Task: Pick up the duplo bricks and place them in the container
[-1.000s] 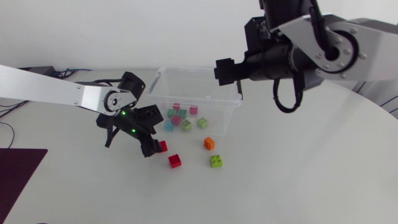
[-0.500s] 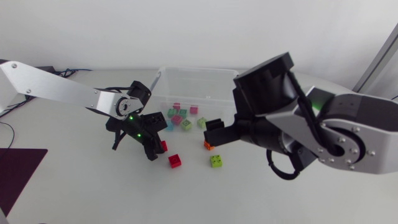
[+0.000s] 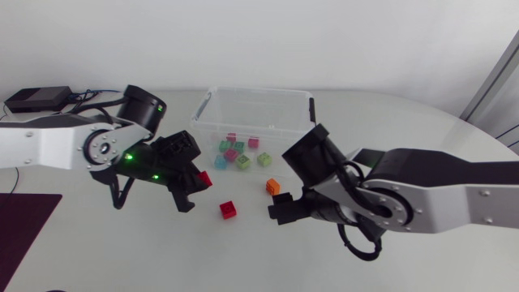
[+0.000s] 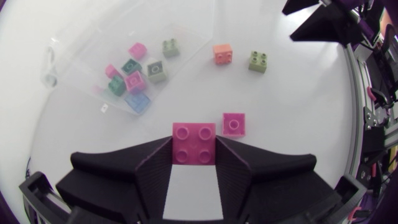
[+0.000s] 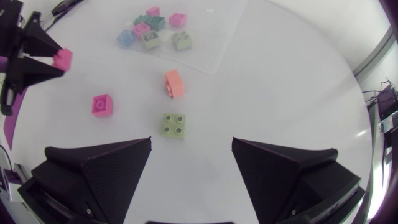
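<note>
One red brick (image 4: 194, 138) is clamped in the left end effector (image 4: 194, 152); the right end effector (image 5: 191, 142) is spread apart over a green brick (image 5: 175, 124) near the container (image 3: 258, 91).

The white, round-edged tabletop (image 3: 162, 259) carries a clear plastic container (image 3: 253, 92), which stands near the far edge at about the middle. Three duplo bricks lie loose on the bare surface on the container's near side, each apart from the others. The orange brick (image 3: 273, 186) is close to the container's near right corner. The green brick (image 5: 174, 124) lies just nearer than that. The red brick (image 3: 229, 209) sits off to their left. A dark maroon mat (image 3: 24, 231) lies flat at the left edge.
</note>
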